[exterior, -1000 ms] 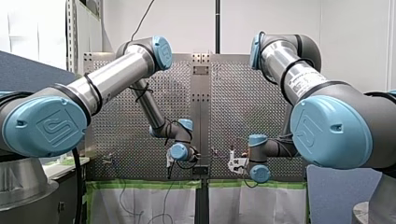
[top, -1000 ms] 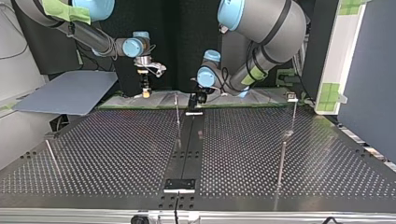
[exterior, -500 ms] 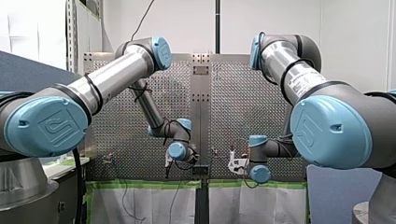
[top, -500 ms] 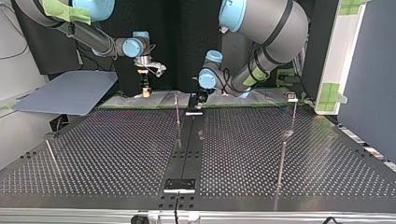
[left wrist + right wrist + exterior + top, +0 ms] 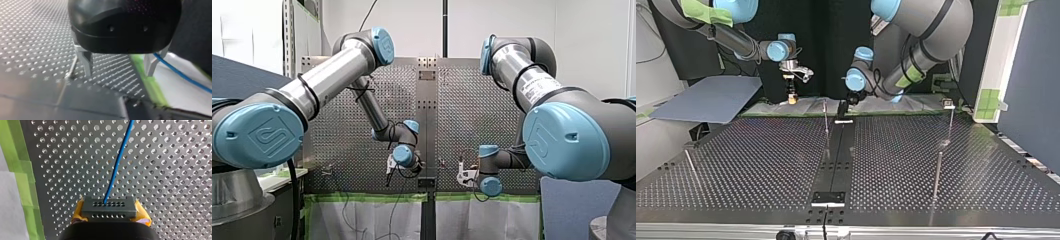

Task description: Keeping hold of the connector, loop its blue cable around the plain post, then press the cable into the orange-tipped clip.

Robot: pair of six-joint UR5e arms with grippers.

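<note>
- My left gripper (image 5: 119, 73): metal fingers (image 5: 86, 62) wide apart over the perforated table (image 5: 30, 37); thin blue cable (image 5: 180, 75) at 3 o'clock.
- My right gripper (image 5: 110, 212): yellow pads (image 5: 79, 210) clamp the dark, hole-dotted connector (image 5: 109, 206); cable leaves at 12 o'clock.
- My left elbow (image 5: 379, 46) sits higher than a second ago.

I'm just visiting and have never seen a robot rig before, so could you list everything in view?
connector: one, dark grey, held between my right gripper's yellow pads
blue cable: one, blue, runs from the connector across the table
thin rods: four seen, silver, spread over the table in the top view
perforated table: one, dark metal, under both arms
green tape: strips, green, along the table's edge
white sheet: one, white, beyond the tape
board: one, blue-grey, at the top view's left
my left gripper: one, black with metal fingers, open, empty
my right gripper: one, yellow pads, shut on the connector
</note>
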